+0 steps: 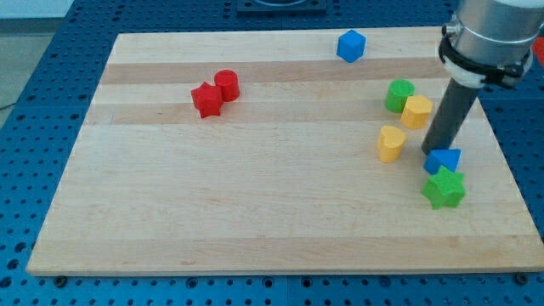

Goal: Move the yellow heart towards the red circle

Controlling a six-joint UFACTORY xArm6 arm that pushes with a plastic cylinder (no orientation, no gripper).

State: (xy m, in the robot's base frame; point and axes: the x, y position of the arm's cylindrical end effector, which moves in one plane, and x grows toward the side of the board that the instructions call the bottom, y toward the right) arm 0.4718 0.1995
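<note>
yellow heart point(391, 143) upright, my tip point(431, 152) just right

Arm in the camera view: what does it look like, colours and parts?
A pale grey, rounded arm body with a black band around its lower edge. Below it a straight dark grey rod narrows slightly to my tip. No cables or markings visible.

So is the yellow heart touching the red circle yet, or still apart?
Apart. The yellow heart sits at the view's right, the red circle far left; my tip is beside the heart.

Arm enters from view's top right; dark rod hangs near upright, tip point(431, 151) down at board level.
</note>
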